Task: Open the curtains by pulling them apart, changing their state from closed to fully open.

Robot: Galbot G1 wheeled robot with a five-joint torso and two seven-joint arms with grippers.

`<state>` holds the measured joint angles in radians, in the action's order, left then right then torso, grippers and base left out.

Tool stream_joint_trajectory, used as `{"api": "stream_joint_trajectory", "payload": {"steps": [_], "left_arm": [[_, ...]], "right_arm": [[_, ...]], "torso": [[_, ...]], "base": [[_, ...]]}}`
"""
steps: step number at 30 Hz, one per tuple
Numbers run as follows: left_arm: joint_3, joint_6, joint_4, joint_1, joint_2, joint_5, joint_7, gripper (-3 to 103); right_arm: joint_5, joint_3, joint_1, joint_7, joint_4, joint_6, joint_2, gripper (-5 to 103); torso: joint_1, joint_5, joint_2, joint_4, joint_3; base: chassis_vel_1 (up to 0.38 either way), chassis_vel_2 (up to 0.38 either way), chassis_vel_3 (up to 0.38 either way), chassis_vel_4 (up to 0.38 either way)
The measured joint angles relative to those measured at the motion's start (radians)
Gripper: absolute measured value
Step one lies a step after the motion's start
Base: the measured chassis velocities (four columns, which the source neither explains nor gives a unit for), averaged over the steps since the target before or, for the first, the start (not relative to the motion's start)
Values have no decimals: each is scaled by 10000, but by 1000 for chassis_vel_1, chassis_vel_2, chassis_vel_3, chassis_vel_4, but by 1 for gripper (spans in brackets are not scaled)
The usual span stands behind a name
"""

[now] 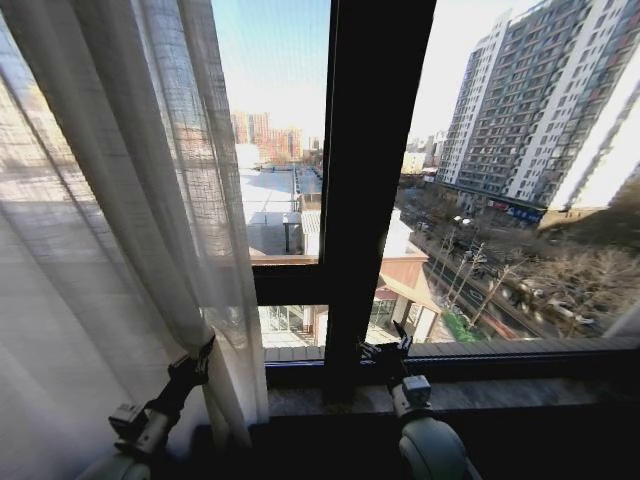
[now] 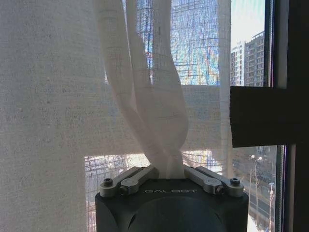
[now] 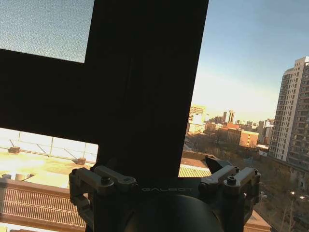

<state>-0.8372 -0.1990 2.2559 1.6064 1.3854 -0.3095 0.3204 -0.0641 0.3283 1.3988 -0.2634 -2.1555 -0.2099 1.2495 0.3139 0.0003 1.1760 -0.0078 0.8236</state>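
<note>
My left gripper (image 1: 205, 352) is clamped on the left curtain (image 1: 110, 220), gathered at 9 o'clock. My right gripper (image 1: 388, 350), fingers apart, holds nothing beside the window frame (image 1: 365, 180). Right panel barely visible at 4 o'clock; opening is not yet complete.

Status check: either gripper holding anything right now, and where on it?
Left gripper is shut on a bunched fold of the left curtain panel, low down near its inner edge. Right gripper is open by the dark window frame, holding nothing.
</note>
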Motion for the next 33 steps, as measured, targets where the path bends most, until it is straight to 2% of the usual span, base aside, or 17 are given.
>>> {"api": "stream_joint_trajectory", "payload": {"steps": [13,33], "left_arm": [[-12,74,0,33,66,32,-6,0],[-6,314,106,209,214,238,-7,0]], "right_arm": [[17,-38,43,0,-18,21,-47,100],[110,-79,319,19,-307,74,-17,100]], "torso": [[1,-3,0,1,0],[0,-1,1,4,-1]], "base": [[191,175,-197,-185],[346,346,-343,-345]]}}
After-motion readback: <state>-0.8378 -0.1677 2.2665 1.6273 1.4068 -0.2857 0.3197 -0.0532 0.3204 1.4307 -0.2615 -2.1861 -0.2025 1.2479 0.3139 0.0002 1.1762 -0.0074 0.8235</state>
